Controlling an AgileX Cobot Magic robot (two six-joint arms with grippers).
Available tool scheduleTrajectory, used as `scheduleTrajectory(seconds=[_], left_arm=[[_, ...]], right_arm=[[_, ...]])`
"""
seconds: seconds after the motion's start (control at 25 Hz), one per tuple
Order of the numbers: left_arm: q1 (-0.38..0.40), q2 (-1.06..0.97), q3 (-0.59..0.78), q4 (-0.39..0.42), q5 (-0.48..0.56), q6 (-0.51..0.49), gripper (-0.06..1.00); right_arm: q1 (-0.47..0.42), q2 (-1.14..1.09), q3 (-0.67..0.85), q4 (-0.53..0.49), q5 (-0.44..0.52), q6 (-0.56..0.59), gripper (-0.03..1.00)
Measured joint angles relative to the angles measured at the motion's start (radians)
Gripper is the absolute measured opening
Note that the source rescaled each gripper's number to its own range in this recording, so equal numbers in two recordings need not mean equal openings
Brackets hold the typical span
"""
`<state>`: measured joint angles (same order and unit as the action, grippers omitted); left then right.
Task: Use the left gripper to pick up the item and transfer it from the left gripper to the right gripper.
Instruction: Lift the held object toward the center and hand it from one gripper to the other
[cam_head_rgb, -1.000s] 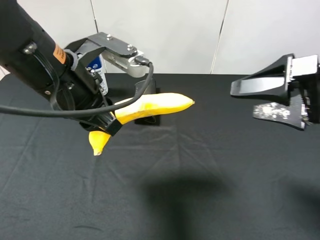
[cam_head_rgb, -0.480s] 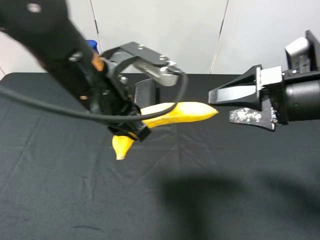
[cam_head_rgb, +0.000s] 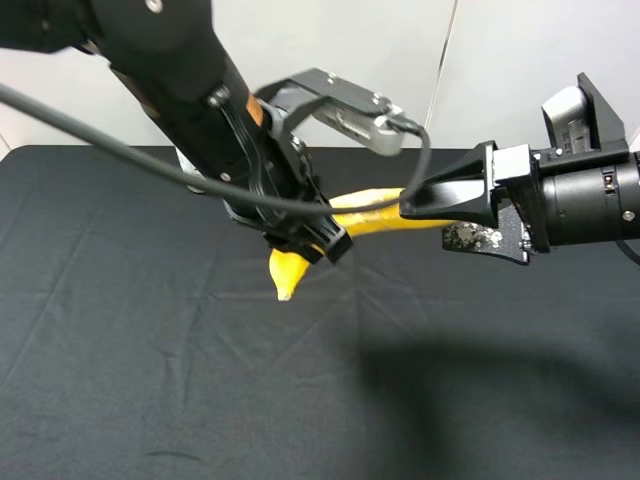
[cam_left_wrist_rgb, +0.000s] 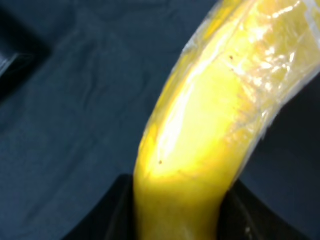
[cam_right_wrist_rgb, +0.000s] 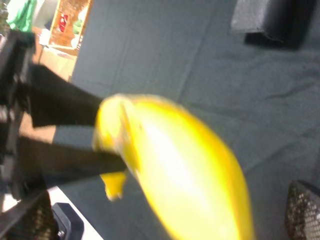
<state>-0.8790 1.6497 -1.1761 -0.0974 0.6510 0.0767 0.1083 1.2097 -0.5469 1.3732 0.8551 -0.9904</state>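
Observation:
The yellow banana (cam_head_rgb: 372, 216) is held in the air over the black table (cam_head_rgb: 120, 330) by my left gripper (cam_head_rgb: 318, 240), which is shut on its lower half. The stem tip (cam_head_rgb: 284, 280) hangs below the claw. My right gripper (cam_head_rgb: 426, 222) is open, and the banana's far end lies between its two fingers without a visible grip. In the left wrist view the banana (cam_left_wrist_rgb: 200, 125) fills the frame between the fingers (cam_left_wrist_rgb: 112, 212). In the right wrist view the banana (cam_right_wrist_rgb: 175, 170) is close and blurred, with the left gripper's fingers (cam_right_wrist_rgb: 65, 135) behind it.
A folded black pouch (cam_right_wrist_rgb: 270, 17) lies on the cloth far behind the banana. The bottle is hidden behind the left arm in the exterior high view. A white wall stands behind the table's back edge (cam_head_rgb: 560, 152).
My left arm has carried the banana to the right. My right gripper has moved left, so the banana's end now sits between its open fingers.

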Motion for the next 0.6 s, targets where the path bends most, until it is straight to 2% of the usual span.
scheduleTrajectory(seconds=[0.16,0.56,0.6], left_arm=[[-0.034,0.018,-0.008,0.000,-0.016,0.000,0.00],[-0.038,0.018,-0.010,0.000,-0.025,0.000,0.00],[-0.038,0.018,-0.010,0.000,-0.025,0.000,0.00]], right_arm=[[0.000,0.046,0.000,0.076,0.029,-0.070,1.00],[0.000,0.073,0.000,0.085,0.070,-0.110,1.00],[0.000,0.073,0.000,0.085,0.070,-0.112,0.97]])
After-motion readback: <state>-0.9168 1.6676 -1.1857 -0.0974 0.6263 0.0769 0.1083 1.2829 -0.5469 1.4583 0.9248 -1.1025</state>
